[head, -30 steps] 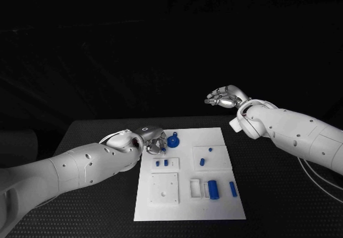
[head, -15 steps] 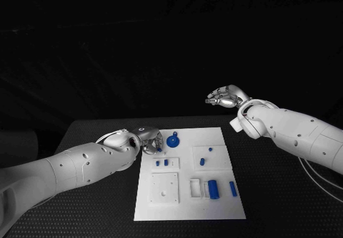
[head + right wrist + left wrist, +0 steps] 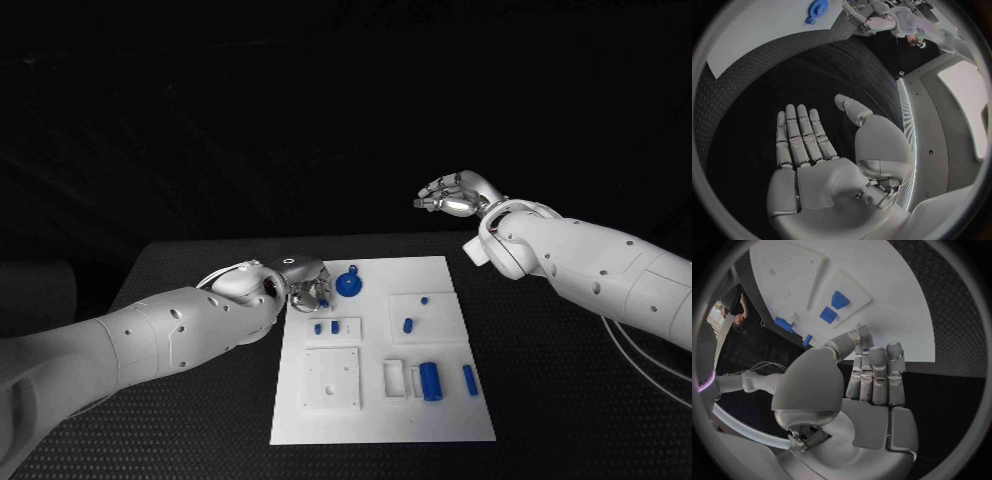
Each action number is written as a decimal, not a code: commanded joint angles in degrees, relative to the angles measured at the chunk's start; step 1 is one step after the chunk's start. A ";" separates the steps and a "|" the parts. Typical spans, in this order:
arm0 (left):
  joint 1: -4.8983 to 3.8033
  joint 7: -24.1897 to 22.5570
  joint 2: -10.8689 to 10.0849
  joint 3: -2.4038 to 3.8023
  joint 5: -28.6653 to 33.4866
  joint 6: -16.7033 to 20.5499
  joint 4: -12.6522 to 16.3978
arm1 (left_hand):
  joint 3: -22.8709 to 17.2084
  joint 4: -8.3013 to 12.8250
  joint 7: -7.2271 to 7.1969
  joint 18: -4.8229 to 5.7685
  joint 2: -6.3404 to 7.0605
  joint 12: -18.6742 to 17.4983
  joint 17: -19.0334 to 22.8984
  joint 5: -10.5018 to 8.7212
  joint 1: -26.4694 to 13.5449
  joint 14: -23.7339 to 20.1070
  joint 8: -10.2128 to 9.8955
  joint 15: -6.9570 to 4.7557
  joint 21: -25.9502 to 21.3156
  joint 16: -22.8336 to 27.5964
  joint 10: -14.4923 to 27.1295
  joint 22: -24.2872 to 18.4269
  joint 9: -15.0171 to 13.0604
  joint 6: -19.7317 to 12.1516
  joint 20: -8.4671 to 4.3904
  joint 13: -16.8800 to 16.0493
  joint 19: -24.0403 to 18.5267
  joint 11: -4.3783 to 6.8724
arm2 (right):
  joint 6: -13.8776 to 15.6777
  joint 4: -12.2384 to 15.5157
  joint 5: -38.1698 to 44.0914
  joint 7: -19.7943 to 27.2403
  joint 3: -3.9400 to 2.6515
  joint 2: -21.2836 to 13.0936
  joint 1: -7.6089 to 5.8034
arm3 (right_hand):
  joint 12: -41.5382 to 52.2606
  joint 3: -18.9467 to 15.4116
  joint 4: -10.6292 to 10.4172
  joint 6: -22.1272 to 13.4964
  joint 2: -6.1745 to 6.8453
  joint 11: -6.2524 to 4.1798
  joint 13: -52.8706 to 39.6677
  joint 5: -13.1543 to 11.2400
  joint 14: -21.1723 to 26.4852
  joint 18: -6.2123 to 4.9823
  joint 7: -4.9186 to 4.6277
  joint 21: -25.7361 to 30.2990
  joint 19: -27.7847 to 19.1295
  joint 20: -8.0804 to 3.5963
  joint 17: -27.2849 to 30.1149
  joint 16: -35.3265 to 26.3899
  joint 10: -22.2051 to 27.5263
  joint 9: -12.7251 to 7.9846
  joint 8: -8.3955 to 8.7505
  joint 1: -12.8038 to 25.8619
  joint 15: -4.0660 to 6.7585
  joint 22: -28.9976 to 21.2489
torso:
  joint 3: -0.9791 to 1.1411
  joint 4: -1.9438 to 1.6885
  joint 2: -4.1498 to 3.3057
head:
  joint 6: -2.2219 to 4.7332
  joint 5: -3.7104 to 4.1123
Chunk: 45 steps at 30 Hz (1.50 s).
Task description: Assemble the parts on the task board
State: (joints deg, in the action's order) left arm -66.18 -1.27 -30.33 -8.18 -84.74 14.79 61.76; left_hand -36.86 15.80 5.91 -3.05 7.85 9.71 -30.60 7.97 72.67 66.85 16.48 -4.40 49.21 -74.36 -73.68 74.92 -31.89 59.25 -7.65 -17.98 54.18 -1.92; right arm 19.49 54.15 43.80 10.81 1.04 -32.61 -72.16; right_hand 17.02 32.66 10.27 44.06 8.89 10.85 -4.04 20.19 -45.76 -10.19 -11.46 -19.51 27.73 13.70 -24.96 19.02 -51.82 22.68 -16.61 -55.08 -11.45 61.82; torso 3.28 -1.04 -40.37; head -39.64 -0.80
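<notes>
The white task board (image 3: 378, 420) lies in the middle of the black table. A round blue part (image 3: 349, 286) sits near its far left corner, also seen as the round blue part (image 3: 816, 8) on the board (image 3: 754, 35). My left hand (image 3: 299, 286) hovers at the board's left edge just beside that part, fingers curled and thumb against the index finger, holding a small blue piece. Two small blue pieces (image 3: 326, 327) stand in a white block close to it (image 3: 834, 306). My right hand (image 3: 454, 195) is raised beyond the table's far edge, palm flat and empty (image 3: 804, 145).
Nearer on the board are a blue peg (image 3: 408, 325), a small blue stud (image 3: 427, 299), a thick blue cylinder (image 3: 430, 382) and a slim blue bar (image 3: 470, 380). A white square block (image 3: 332, 378) and a white slot piece (image 3: 394, 378) sit beside them.
My left hand has barely moved and is still beside the round blue part. The right hand has barely moved.
</notes>
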 commanded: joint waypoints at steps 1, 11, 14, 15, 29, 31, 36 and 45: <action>-0.05 0.14 0.15 -0.02 -0.19 -0.73 0.12 | -0.10 -0.34 0.15 -0.95 -0.04 -0.26 0.07 -0.38 -0.51 0.08 -0.20 0.17 -0.09 0.37 -0.20 0.75 0.08 0.19 -1.66 -0.05 0.36 -0.26 | -0.55 0.10 0.10 0.45 -0.01 0.02 0.00 | -0.25 -0.34 -0.01 -0.15 -0.52 -0.06 0.09 0.36 0.58 -1.18 -1.15 0.36 -0.17 0.20 0.10 0.27 -0.31 -0.10 -0.24 0.21 0.01 0.08 | 0.00 -0.02 0.01 | -0.07 0.06; -0.04 0.06 0.63 -0.11 -0.19 -0.80 0.04 | -0.09 -0.38 0.17 -0.92 -0.05 -0.31 0.09 -0.39 -0.55 0.07 -0.23 0.18 -0.11 0.40 -0.19 0.76 0.09 0.16 -1.68 -0.04 0.34 -0.27 | -0.57 0.12 0.10 0.45 -0.01 0.04 0.00 | -0.25 -0.33 0.00 -0.15 -0.53 -0.06 0.09 0.37 0.59 -1.19 -1.15 0.38 -0.17 0.21 0.12 0.28 -0.31 -0.12 -0.25 0.20 0.01 0.10 | -0.03 -0.03 0.01 | -0.08 0.10; -0.03 0.05 0.83 -0.12 -0.19 -0.84 -0.12 | -0.09 -0.39 0.17 -0.91 -0.05 -0.32 0.09 -0.39 -0.57 0.07 -0.24 0.18 -0.11 0.41 -0.19 0.77 0.09 0.16 -1.68 -0.04 0.34 -0.27 | -0.56 0.12 0.10 0.46 -0.01 0.06 0.00 | -0.25 -0.33 0.00 -0.15 -0.54 -0.06 0.09 0.37 0.59 -1.20 -1.15 0.39 -0.17 0.21 0.12 0.29 -0.31 -0.13 -0.25 0.20 0.01 0.11 | -0.02 -0.02 -0.01 | -0.09 0.12; -0.03 0.05 0.85 -0.12 -0.19 -0.83 -0.15 | -0.09 -0.39 0.17 -0.91 -0.05 -0.32 0.09 -0.39 -0.57 0.07 -0.24 0.19 -0.11 0.41 -0.19 0.77 0.09 0.15 -1.68 -0.04 0.34 -0.27 | -0.56 0.12 0.10 0.46 -0.01 0.06 0.00 | -0.25 -0.34 0.00 -0.15 -0.54 -0.06 0.09 0.37 0.59 -1.20 -1.15 0.39 -0.17 0.21 0.12 0.29 -0.31 -0.13 -0.25 0.20 0.01 0.11 | -0.02 -0.02 -0.01 | -0.09 0.12; -0.03 0.60 0.61 -0.15 -0.64 -0.55 -0.39 | -0.14 -0.33 0.45 -0.79 0.25 -0.88 0.14 -0.35 -0.56 -0.07 -0.71 0.39 -0.20 0.57 0.36 0.84 0.29 -0.56 -1.78 0.15 0.25 -0.50 | -0.54 0.13 0.10 0.44 -0.01 -0.09 0.00 | -0.25 -0.34 0.00 -0.15 -0.55 -0.06 0.09 0.37 0.59 -1.21 -1.15 0.41 -0.17 0.23 0.15 0.30 -0.31 -0.15 -0.26 0.21 0.01 0.13 | 0.00 -0.01 0.02 | -0.08 0.22; -0.03 0.54 0.42 -0.15 -0.64 -0.29 -0.26 | -0.21 -0.33 0.55 -0.75 0.35 -1.10 0.15 -0.28 -0.52 -0.15 -0.89 0.50 -0.24 0.62 0.62 0.86 0.37 -0.84 -1.76 0.23 0.19 -0.62 | -0.55 0.13 0.10 0.44 -0.01 -0.10 0.00 | -0.25 -0.34 0.00 -0.15 -0.55 -0.06 0.09 0.37 0.59 -1.21 -1.15 0.41 -0.17 0.23 0.15 0.31 -0.32 -0.15 -0.26 0.22 0.01 0.13 | -0.01 -0.01 0.02 | -0.08 0.22; -0.03 -0.56 0.00 -0.11 1.47 1.46 0.00 | -0.02 -0.75 0.98 -0.67 0.98 -1.89 0.15 -0.11 -1.21 -0.33 -1.47 0.93 -0.31 0.68 1.70 0.92 0.63 -1.81 -1.54 0.55 0.08 -1.07 | -0.52 0.11 0.10 0.45 -0.01 -0.11 0.01 | -0.25 -0.34 -0.01 -0.15 -0.56 -0.06 0.09 0.37 0.60 -1.22 -1.15 0.42 -0.17 0.23 0.15 0.31 -0.32 -0.16 -0.27 0.22 0.01 0.14 | -0.04 -0.04 0.01 | 0.02 0.28; -0.02 -3.01 -1.18 0.03 5.98 4.93 0.41 | 1.39 -6.77 2.43 -1.84 3.79 -4.31 0.19 -0.88 -7.60 -0.59 -3.24 2.28 -0.53 0.79 5.32 0.89 1.44 -5.39 -0.30 1.64 0.35 -2.48 | -0.58 0.11 0.10 0.45 -0.01 -0.17 0.04 | -0.26 -0.35 -0.01 -0.16 -0.55 -0.06 0.09 0.37 0.60 -1.23 -1.15 0.43 -0.17 0.24 0.17 0.32 -0.31 -0.17 -0.27 0.24 0.00 0.15 | -0.09 -0.05 0.00 | 0.04 0.34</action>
State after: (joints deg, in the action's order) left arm -66.17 -2.45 -31.38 -8.20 -81.54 17.27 61.96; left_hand -35.42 9.26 8.35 -2.95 11.61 5.66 -30.50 6.98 65.42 66.32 13.60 -2.62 48.90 -73.92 -68.64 74.94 -30.49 54.14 -7.60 -16.39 54.32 -4.47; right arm 19.49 54.18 43.80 10.81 1.04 -32.76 -72.15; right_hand 17.02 32.66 10.27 44.06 8.90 10.85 -4.04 20.19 -45.55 -11.06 -11.46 -19.29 27.73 13.70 -24.86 19.02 -51.82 22.59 -16.61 -55.08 -11.26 61.92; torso 3.20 -1.08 -40.35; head -39.57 -0.47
